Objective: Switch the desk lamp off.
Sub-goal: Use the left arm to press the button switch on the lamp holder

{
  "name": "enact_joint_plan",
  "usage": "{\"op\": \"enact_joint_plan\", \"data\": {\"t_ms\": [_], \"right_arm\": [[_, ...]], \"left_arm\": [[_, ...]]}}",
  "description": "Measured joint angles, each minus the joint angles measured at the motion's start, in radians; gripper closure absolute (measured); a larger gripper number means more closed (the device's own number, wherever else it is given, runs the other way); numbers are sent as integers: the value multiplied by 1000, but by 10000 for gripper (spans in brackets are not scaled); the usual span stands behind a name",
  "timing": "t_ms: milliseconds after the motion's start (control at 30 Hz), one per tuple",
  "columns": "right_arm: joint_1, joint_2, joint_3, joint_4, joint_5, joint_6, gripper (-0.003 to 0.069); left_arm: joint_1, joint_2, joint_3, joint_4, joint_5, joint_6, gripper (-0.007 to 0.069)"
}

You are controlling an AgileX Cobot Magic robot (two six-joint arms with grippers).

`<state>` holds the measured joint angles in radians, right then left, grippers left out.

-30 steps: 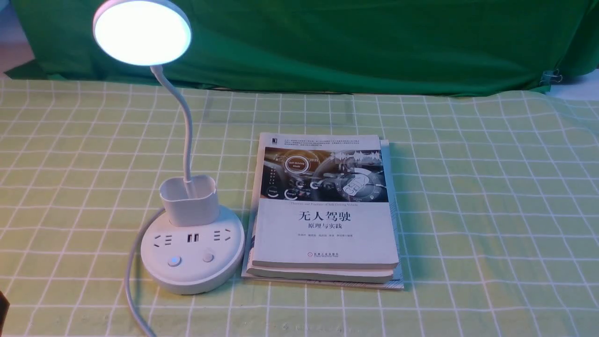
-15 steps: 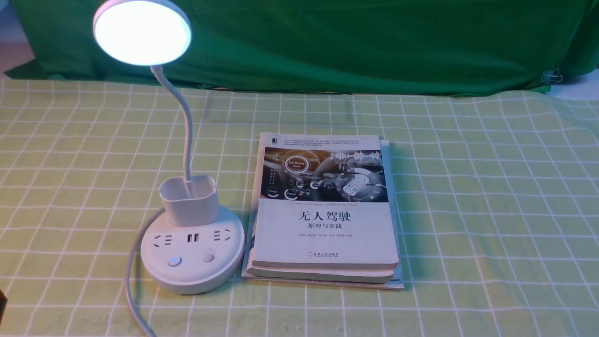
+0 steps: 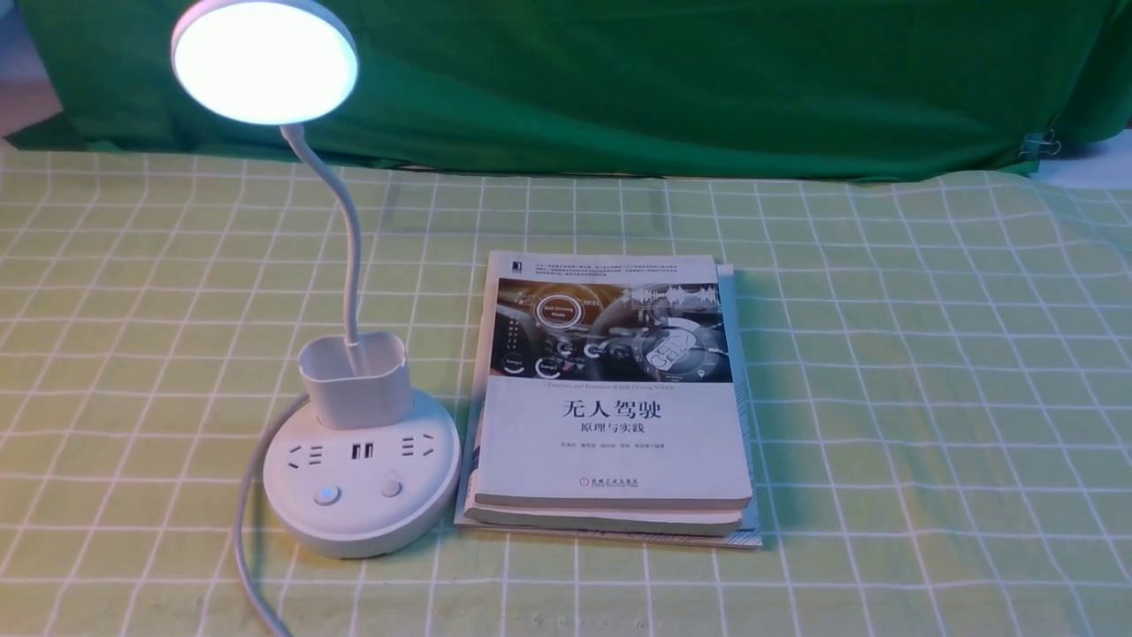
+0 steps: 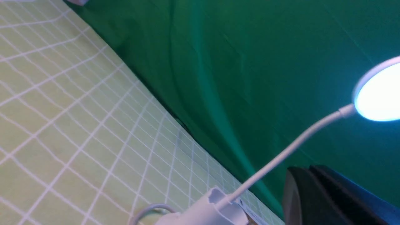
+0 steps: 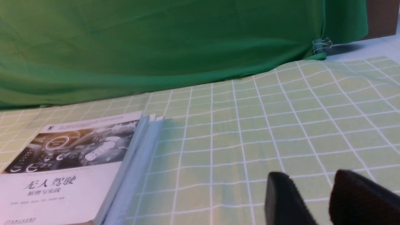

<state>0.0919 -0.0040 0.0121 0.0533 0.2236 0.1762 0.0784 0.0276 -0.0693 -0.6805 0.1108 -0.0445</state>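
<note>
Green-checked cloth (image 3: 884, 354) — lit desk lamp (image 3: 363, 478) just left of stacked books (image 3: 610, 442)

Finds the desk lamp (image 3: 361, 482) still in the same place on the desk, lit head (image 3: 264, 60) and round base alike. Catches the stack of books (image 3: 610, 442) beside it staying put as well. No longer shows the dark shape at the near left corner, front view.
</note>
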Motion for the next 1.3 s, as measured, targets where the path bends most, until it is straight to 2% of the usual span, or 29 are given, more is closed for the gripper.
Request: {"op": "enact_joint_plan", "data": {"t_ms": [33, 167, 233, 300, 400, 500, 533, 600, 733, 1000, 1300], "right_arm": [[0, 0, 0, 0, 0, 0, 421], [0, 0, 0, 0, 0, 0, 421], [0, 0, 0, 0, -1, 0, 421], [0, 0, 0, 0, -1, 0, 421], [0, 0, 0, 0, -1, 0, 421], [0, 0, 0, 0, -1, 0, 421], [0, 0, 0, 0, -1, 0, 421], [0, 0, 0, 0, -1, 0, 421], [0, 0, 0, 0, -1, 0, 421], [0, 0, 0, 0, -1, 0, 421], [0, 0, 0, 0, -1, 0, 421]], "left_arm": [[-1, 19, -41, 26, 24, 3, 623], [-9, 290, -319, 242, 303, 68, 623], [-8, 385, -372, 279, 392, 101, 623], [-12, 573, -482, 307, 548, 192, 623], [-82, 853, -598, 337, 695, 243, 623], [-184, 1019, -673, 390, 729, 236, 623], [-256, 1127, -723, 428, 749, 229, 623], [-330, 1232, -775, 450, 762, 226, 623], [-431, 1398, -874, 462, 758, 226, 623], [-453, 1575, -1002, 493, 780, 216, 623], [-453, 1672, -1049, 515, 776, 190, 623]]}}
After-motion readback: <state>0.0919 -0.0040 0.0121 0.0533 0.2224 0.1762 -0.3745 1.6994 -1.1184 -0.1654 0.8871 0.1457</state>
